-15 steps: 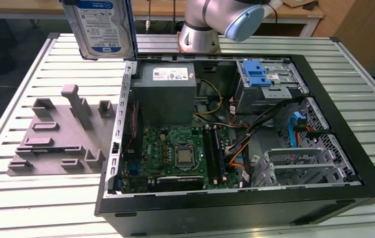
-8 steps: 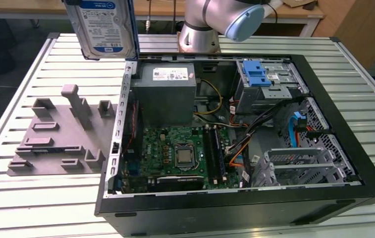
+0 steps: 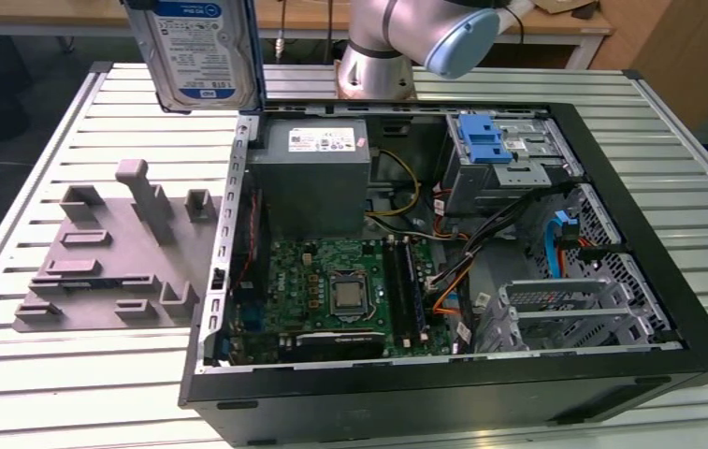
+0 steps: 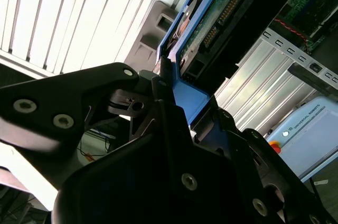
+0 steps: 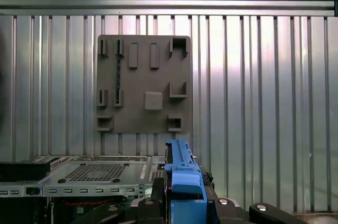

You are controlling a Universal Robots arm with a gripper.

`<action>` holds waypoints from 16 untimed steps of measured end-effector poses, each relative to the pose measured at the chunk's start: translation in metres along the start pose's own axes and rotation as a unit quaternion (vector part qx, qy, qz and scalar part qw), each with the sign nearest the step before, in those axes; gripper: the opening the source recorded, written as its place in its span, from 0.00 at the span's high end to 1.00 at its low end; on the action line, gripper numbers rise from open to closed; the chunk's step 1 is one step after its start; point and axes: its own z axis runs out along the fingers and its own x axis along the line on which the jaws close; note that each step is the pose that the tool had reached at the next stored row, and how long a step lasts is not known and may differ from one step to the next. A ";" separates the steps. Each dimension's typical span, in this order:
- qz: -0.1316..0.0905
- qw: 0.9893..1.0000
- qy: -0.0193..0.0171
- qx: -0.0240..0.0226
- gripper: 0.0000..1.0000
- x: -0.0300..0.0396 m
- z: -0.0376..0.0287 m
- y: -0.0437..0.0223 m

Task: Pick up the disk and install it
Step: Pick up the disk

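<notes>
Exterior view shows the disk [image 3: 195,54] aloft, white-and-blue label [image 3: 201,33] facing camera.

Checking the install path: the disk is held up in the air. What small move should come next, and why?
Probably carry the disk toward the exterior view's right: the pincer is clamped on its blue bracket, it hangs high by the computer case, and the drive cage lies further right.
</notes>
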 end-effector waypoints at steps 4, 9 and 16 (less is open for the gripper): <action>0.000 1.000 0.000 0.000 0.63 0.0000 0.0000 -0.0017; 0.000 1.000 0.000 0.000 0.63 -0.0001 0.0000 -0.0036; 0.000 1.000 0.000 0.000 0.63 -0.0002 0.0000 -0.0079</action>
